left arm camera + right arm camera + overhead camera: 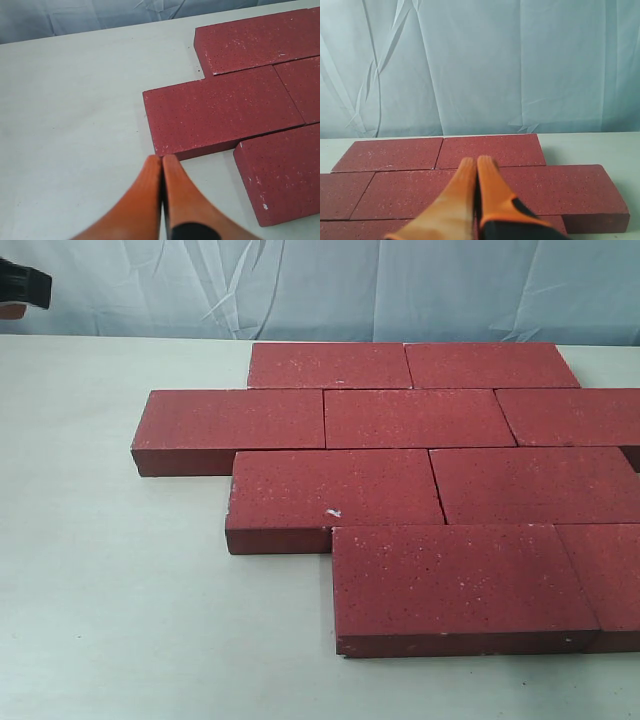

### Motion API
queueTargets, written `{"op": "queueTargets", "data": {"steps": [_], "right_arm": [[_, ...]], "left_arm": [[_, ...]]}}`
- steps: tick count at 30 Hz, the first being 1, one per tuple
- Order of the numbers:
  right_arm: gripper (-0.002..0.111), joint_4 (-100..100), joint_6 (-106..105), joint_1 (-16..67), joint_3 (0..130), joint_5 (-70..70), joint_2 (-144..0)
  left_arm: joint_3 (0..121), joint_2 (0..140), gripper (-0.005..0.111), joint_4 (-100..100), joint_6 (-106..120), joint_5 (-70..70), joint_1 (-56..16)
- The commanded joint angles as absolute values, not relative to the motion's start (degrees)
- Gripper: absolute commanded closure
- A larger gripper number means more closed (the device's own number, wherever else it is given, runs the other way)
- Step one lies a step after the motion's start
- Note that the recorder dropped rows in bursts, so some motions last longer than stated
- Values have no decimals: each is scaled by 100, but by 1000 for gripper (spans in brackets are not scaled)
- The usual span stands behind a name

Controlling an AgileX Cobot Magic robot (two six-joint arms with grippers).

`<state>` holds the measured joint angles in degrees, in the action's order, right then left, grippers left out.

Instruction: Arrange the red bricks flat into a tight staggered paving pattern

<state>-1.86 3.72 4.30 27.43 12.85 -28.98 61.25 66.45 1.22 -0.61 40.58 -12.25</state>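
The left tool (161, 161) is closed and empty. Its two orange fingers (142, 200) press together along their length and taper to blunt tips, and one is black at its base. The right tool (473, 162) is closed the same way, with nothing between its orange fingers (492, 190), one of them also black at the base. In the exterior view only a black piece of the left arm (22, 285) shows, at the upper left edge, with a sliver of orange beneath it.

Left gripper (161, 159), right gripper (476, 161): smooth orange tapered fingers (142, 200) (black patch (520, 222) near base), tips rounded.
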Motion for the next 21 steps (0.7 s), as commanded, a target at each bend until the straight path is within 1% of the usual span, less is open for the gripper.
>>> {"op": "queueTargets", "data": {"steps": [1,11,21], "right_arm": [[109,-167,366,401,2709,1215,-2888],[109,-58,366,401,2528,1108,-2888],[109,0,366,401,1405,1074,-2439]], "left_arm": [[6106,6601,107,159,-109,4035,-1218],[6106,6601,107,159,-109,4046,-1218],[6106,6601,107,159,-109,4046,-1218]]}}
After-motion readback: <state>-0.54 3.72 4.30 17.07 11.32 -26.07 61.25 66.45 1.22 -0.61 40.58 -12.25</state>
